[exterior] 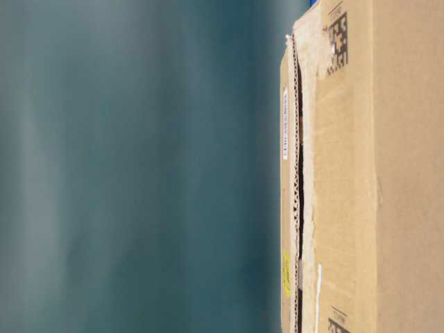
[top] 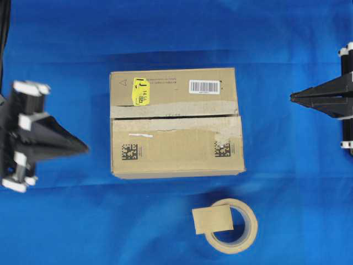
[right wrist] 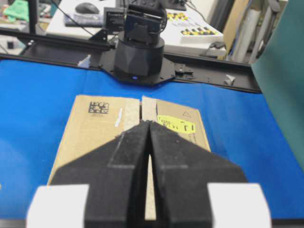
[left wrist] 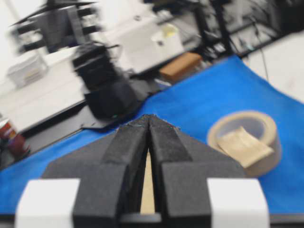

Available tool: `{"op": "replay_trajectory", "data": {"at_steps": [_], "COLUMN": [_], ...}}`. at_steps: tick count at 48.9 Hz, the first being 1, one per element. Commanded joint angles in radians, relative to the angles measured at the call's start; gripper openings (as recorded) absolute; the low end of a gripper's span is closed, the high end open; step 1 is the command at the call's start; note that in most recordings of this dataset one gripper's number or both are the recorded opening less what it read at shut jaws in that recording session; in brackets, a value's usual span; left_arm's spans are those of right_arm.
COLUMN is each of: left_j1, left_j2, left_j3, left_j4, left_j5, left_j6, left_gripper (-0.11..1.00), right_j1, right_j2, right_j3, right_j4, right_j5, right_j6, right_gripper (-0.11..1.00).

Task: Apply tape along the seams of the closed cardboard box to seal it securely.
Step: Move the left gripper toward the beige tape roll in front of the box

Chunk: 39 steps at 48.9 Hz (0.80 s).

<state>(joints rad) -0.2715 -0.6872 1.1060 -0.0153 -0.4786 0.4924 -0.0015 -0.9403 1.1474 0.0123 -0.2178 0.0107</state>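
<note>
- Black foam jaws fill the foreground of both wrist views, and in each they are pressed together at the tips with nothing between them: the left gripper (top: 83, 147) and the right gripper (top: 294, 97) are both clenched and empty.
- Between them, the cardboard box (top: 176, 122) sits in the middle of the blue cloth (top: 176, 33), well apart from either gripper, flaps closed, yellow sticker (top: 142, 91) and barcode label (top: 204, 86) on the far flap.
- Its seam (top: 176, 116) runs as a dark slit across the box's length, edged by pale, ragged old tape; no fresh strip covers it, so sealing looks not yet begun.
- A short tan piece of tape (top: 213, 219) lies across the near-left edge of the tape roll (top: 242, 238), near the box's front side and apart from it.
- My judgement: the step in hand is fetching that piece. The left gripper seems better placed, since its wrist view already shows the roll ahead to the right.
- Doing it well likely means opening the jaws before descending, taking the piece by a free edge rather than its middle, and lifting slowly so the roll is not dragged along.
- Risks as I read them: the tape folding onto itself, or sticking to the foam pads.
- When placing, centre it over the slit so both flaps are caught, then press flat.
</note>
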Motion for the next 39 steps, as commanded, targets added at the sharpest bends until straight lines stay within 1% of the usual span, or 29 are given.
{"op": "replay_trajectory", "data": {"at_steps": [1, 3, 5, 6, 10, 17, 18, 19, 24, 27, 31, 34, 39], "left_j1": [-0.035, -0.049, -0.058, -0.064, -0.089, -0.100, -0.100, -0.100, -0.100, -0.100, -0.100, -0.100, -0.092], "left_j2": [0.092, 0.140, 0.190, 0.229, 0.325, 0.488, 0.511, 0.531, 0.623, 0.663, 0.693, 0.716, 0.770], "left_j3": [-0.066, -0.084, -0.109, -0.129, -0.184, -0.285, -0.299, -0.311, -0.374, -0.403, -0.433, -0.451, -0.479], "left_j4": [-0.002, -0.003, -0.003, -0.003, -0.003, -0.003, -0.003, -0.003, -0.005, -0.005, -0.008, -0.009, -0.009], "left_j5": [-0.012, -0.012, -0.011, -0.008, 0.011, 0.080, 0.089, 0.100, 0.135, 0.153, 0.163, 0.163, 0.163], "left_j6": [0.078, 0.121, 0.153, 0.179, 0.241, 0.345, 0.360, 0.377, 0.451, 0.491, 0.526, 0.541, 0.561], "left_gripper": [0.00, 0.01, 0.04, 0.09, 0.25, 0.67, 0.72, 0.74, 0.65, 0.65, 0.64, 0.64, 0.64], "right_j1": [0.002, 0.002, 0.002, 0.002, 0.002, 0.002, 0.002, 0.002, 0.002, 0.002, 0.002, 0.002, 0.002], "right_j2": [0.015, 0.020, 0.025, 0.026, 0.031, 0.038, 0.040, 0.040, 0.044, 0.044, 0.048, 0.049, 0.055], "right_j3": [-0.028, -0.028, -0.028, -0.028, -0.028, -0.026, -0.026, -0.026, -0.025, -0.025, -0.025, -0.023, -0.023], "right_j4": [0.003, 0.003, 0.002, 0.003, 0.002, 0.002, 0.003, 0.002, 0.002, 0.002, 0.002, 0.002, 0.000], "right_j5": [-0.014, -0.014, -0.014, -0.014, -0.018, -0.026, -0.026, -0.026, -0.026, -0.025, -0.023, -0.025, -0.026], "right_j6": [0.002, 0.002, 0.002, 0.000, 0.000, 0.000, 0.000, 0.000, 0.000, 0.000, 0.000, -0.002, -0.002], "right_gripper": [0.02, 0.02, 0.02, 0.02, 0.02, 0.02, 0.02, 0.02, 0.03, 0.06, 0.10, 0.12, 0.13]}}
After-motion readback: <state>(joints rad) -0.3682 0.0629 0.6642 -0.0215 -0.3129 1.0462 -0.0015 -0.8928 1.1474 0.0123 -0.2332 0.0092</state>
